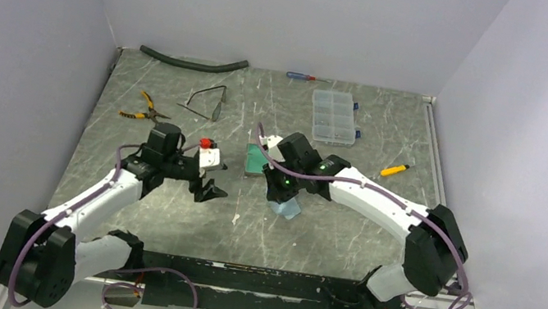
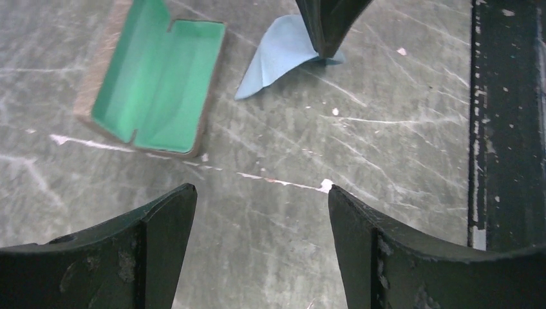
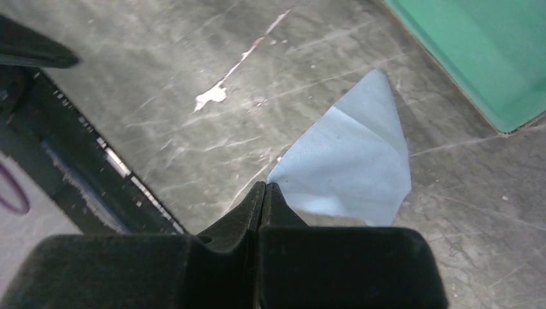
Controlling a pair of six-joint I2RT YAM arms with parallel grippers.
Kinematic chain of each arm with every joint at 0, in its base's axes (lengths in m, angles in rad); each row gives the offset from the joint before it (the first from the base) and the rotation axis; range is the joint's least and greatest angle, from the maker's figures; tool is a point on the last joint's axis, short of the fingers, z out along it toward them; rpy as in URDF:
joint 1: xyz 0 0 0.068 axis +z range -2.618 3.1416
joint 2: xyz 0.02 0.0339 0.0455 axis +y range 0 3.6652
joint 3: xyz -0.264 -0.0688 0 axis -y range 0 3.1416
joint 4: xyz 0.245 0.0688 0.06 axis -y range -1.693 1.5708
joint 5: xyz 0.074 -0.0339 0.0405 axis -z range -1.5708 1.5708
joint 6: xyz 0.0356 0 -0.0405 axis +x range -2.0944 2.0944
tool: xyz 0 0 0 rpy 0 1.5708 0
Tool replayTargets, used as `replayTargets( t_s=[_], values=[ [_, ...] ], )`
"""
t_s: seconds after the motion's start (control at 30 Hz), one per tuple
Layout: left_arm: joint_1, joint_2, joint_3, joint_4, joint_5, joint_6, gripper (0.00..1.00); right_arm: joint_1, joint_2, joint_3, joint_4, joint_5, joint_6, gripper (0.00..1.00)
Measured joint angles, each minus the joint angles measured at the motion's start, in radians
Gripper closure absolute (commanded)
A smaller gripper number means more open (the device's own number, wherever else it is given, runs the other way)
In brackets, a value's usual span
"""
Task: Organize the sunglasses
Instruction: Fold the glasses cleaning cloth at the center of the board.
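Right pincer [image 3: 264,193] clenched on corner of blue cloth [image 3: 351,167] at middle of bench [image 1: 340,240], just beside open teal-lined case [image 2: 158,77]. Left pincer [image 2: 257,193] released, jaws wide, holding nothing — poised over bare surface. Sunglasses [image 1: 208,103] lie toward far left of bench, near yellow-handled pliers [image 1: 141,106] — well apart from both pincers.
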Motion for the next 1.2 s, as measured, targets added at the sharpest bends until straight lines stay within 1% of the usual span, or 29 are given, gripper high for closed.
replayTargets(
  t_s=[0.13,0.27,0.4,0.6,0.73,0.9,0.93,0.97,1.0,1.07,1.13,1.17,1.2],
  values=[
    [-0.045,0.041,-0.027,0.044,0.027,0.015,0.18,0.001,-0.037,0.039,-0.083,-0.071,-0.046,1.00],
    [-0.104,0.135,-0.044,0.145,0.041,0.031,0.19,0.001,-0.066,0.070,-0.158,-0.134,-0.093,1.00],
    [-0.187,0.219,-0.044,0.238,0.036,0.031,0.20,0.001,-0.087,0.094,-0.210,-0.161,-0.110,1.00],
    [-0.331,0.224,-0.045,0.285,0.021,0.010,0.20,0.000,-0.097,0.131,-0.228,-0.166,-0.093,1.00],
    [-0.373,0.212,-0.058,0.320,-0.025,-0.063,0.21,-0.006,-0.128,0.137,-0.231,-0.166,-0.064,1.00],
    [-0.378,0.210,-0.061,0.357,-0.112,-0.124,0.35,-0.009,-0.164,0.156,-0.230,-0.171,-0.048,1.00],
    [-0.378,0.210,-0.061,0.367,-0.127,-0.129,0.41,-0.010,-0.169,0.162,-0.232,-0.175,-0.047,1.00],
    [-0.378,0.210,-0.061,0.378,-0.142,-0.131,0.46,-0.010,-0.173,0.167,-0.231,-0.178,-0.047,1.00],
    [-0.378,0.210,-0.061,0.392,-0.161,-0.133,0.48,-0.011,-0.177,0.171,-0.230,-0.182,-0.047,1.00],
    [-0.378,0.210,-0.061,0.408,-0.183,-0.134,0.47,-0.012,-0.182,0.179,-0.231,-0.184,-0.047,1.00],
    [-0.378,0.210,-0.061,0.419,-0.196,-0.134,0.51,-0.014,-0.185,0.183,-0.230,-0.184,-0.046,1.00],
    [-0.378,0.210,-0.061,0.422,-0.196,-0.134,0.56,-0.016,-0.185,0.183,-0.230,-0.184,-0.046,1.00],
    [-0.378,0.210,-0.061,0.423,-0.195,-0.134,0.65,-0.017,-0.185,0.183,-0.230,-0.184,-0.045,1.00]
  ],
)
